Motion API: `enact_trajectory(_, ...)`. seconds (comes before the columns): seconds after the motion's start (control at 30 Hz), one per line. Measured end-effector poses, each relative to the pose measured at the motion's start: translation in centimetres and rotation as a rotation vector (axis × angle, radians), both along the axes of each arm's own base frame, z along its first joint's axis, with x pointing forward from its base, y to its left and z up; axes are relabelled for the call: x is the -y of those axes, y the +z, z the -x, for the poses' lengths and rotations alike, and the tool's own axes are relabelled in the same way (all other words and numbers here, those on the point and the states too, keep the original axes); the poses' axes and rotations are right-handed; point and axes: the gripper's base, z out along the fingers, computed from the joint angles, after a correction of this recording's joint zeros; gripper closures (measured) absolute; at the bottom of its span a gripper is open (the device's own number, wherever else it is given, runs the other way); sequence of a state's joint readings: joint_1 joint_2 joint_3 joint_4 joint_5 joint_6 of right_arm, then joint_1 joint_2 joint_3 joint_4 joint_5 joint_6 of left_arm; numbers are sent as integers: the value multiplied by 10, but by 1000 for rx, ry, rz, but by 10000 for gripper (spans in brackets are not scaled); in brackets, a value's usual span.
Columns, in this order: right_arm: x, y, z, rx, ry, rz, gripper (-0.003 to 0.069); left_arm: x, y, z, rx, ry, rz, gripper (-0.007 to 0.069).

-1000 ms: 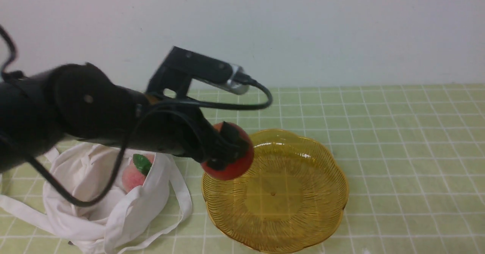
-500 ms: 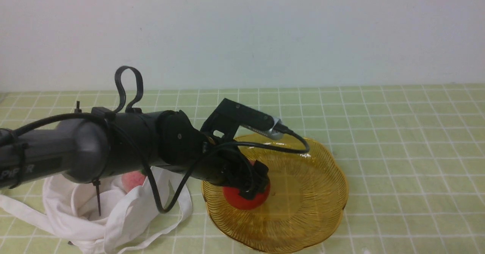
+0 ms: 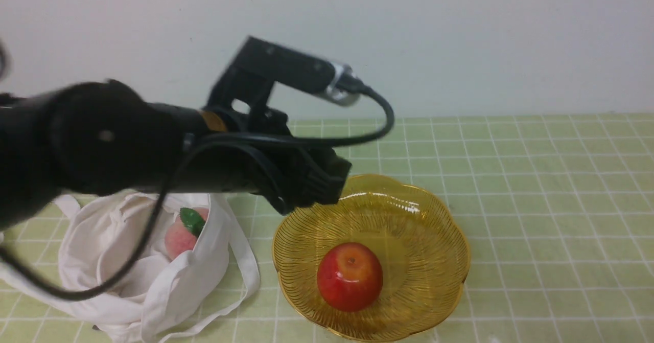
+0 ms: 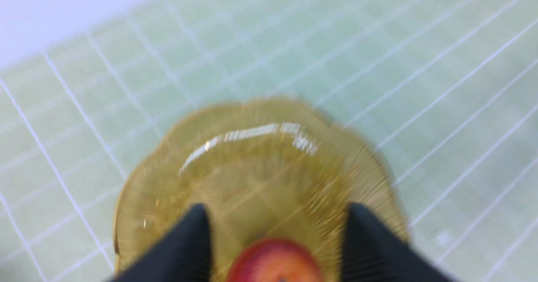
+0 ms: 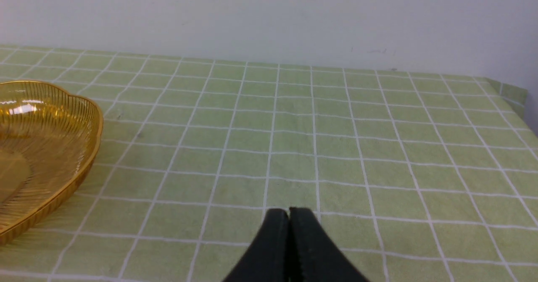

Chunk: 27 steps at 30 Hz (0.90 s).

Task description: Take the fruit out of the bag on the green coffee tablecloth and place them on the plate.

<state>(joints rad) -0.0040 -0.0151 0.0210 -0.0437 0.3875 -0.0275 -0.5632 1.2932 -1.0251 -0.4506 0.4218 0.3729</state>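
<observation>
The apple [image 3: 350, 276] sits on the plate [image 3: 440, 230] — left gripper [image 3: 318, 183] above it, jaws wide, empty. Peach [image 3: 179, 239] lies in the bag [image 3: 102, 241]; right gripper [image 5: 289, 215] pressed closed.

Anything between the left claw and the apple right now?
Nothing but bare plate: in the front view the open left claw hangs over the far rim, clear of the apple.

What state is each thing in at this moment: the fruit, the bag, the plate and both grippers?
apple: upright in the plate, no gripper touching it.
peach: inside the bag, leaf showing, not yet taken out.
bag: mouth open, slumped on the tablecloth.
plate: upright on the tablecloth, holding only the apple.
left gripper: open, empty, above the plate.
right gripper: shut, empty, over the tablecloth.
</observation>
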Motion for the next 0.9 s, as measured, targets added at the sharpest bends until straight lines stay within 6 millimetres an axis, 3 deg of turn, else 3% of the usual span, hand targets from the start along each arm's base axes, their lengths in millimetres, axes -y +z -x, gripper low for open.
enact_trajectory(0.07,0,0,0,0,0,0,671,-13,27,21,75,5,52,512)
enact_trajectory(0.13,0,0,0,0,0,0,671,-22,42,34,124,4,73,562)
enact_trajectory(0.17,0,0,0,0,0,0,671,-34,59,53,190,1,96,610)
enact_trajectory(0.23,0,0,0,0,0,0,671,-41,67,63,219,-4,105,620)
enact_trajectory(0.33,0,0,0,0,0,0,671,-62,88,101,288,-29,135,632)
enact_trajectory(0.53,0,0,0,0,0,0,671,-90,106,147,389,-49,176,632)
enact_trajectory(0.73,0,0,0,0,0,0,671,-120,112,184,514,-21,131,632)
enact_trajectory(0.9,0,0,0,0,0,0,671,-140,109,198,520,85,112,632)
